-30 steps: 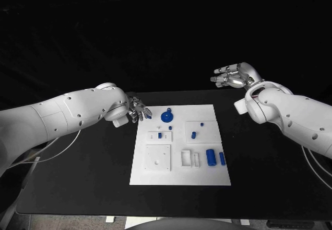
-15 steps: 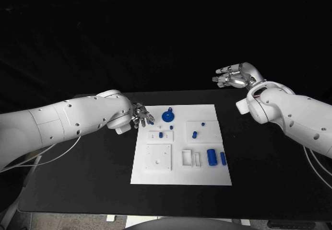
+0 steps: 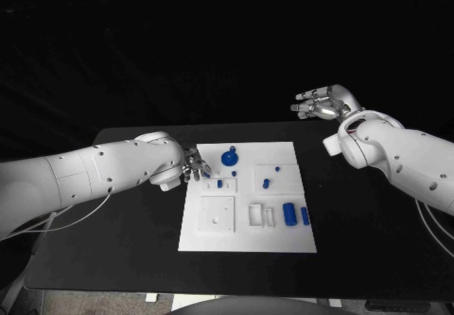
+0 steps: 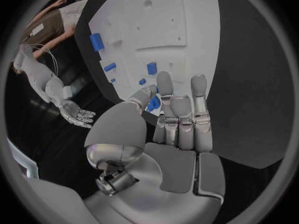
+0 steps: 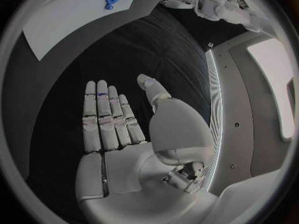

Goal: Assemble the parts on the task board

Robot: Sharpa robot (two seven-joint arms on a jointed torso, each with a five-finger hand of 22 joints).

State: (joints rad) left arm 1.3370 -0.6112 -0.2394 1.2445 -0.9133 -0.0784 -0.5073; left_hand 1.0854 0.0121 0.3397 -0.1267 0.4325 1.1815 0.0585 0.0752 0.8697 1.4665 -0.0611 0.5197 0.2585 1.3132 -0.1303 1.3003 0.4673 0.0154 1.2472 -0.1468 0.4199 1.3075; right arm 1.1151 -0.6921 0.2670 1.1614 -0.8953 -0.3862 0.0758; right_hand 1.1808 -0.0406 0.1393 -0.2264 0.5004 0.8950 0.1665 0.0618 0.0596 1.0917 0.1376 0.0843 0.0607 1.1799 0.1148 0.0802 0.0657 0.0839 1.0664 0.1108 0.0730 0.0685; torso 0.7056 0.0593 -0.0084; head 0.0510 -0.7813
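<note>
Right now your left hand sits at the 9 o'clock edge of the task board, over its far-left corner, thumb and fingers closed on a small blue part. That posture reads as a grip: from the left wrist view the fingertips reach out over the white plate toward the small blue parts standing in their seats, with one blue piece at the thumb, so I judge you have already picked that piece up.

Your right hand is parked well off the board at about 1 o'clock, raised beyond the table's far edge. Its own wrist view shows the palm flat and the fingers straight and empty, which keeps it clear of the left arm's working space.

On the board, the round blue knob sits at 12 o'clock, near your left fingertips. Two small pegs stand right of centre, and the two blue cylinders lie side by side at roughly 4 o'clock beside a white rectangular pocket. Those cylinders look unseated, so much of the assembly appears still to do.
</note>
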